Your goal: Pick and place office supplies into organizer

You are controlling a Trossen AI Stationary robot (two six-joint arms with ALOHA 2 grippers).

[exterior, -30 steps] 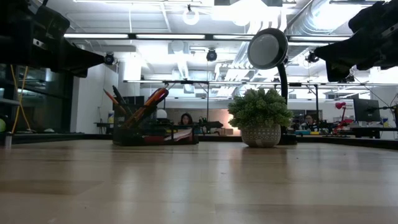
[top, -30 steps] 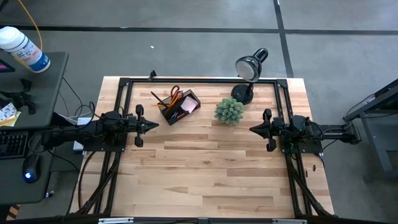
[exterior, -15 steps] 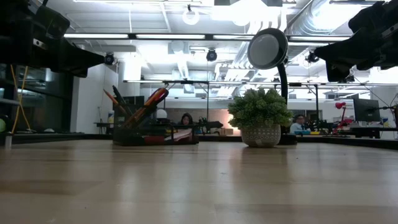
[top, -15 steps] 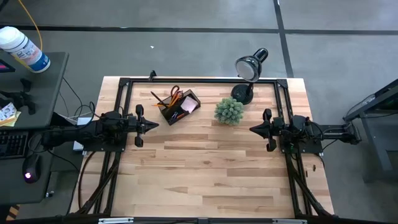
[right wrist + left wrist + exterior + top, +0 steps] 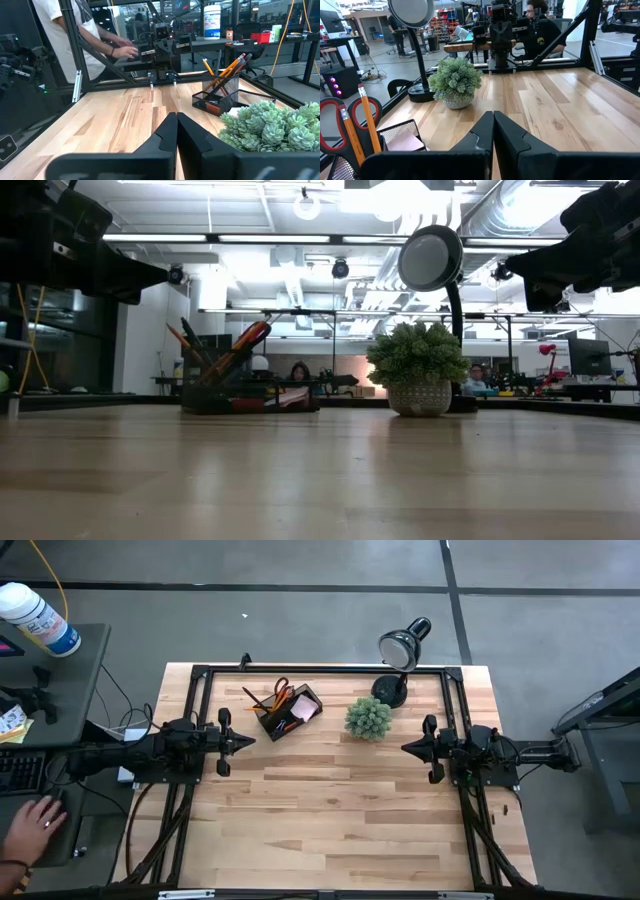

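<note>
Hand (image 5: 35, 825) on mouse — high view and right wrist view

Your table (image 5: 330, 810) is a pale wood-plank top with a black frame along its edges. On its far half you have the organizer (image 5: 290, 712) holding scissors (image 5: 282, 692) and pencils (image 5: 258, 700), the plant (image 5: 368, 719) just beside it, and the desk lamp (image 5: 392, 688) behind the plant.

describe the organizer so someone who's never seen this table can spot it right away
Start at the far edge of the wooden table, where three things stand in a row: a black desk lamp, a green spiky plant, and to the plant's left the organizer. It is the dark mesh box set at an angle, the only one holding orange-handled scissors, pencils and a pink sticky-note pad.
</note>
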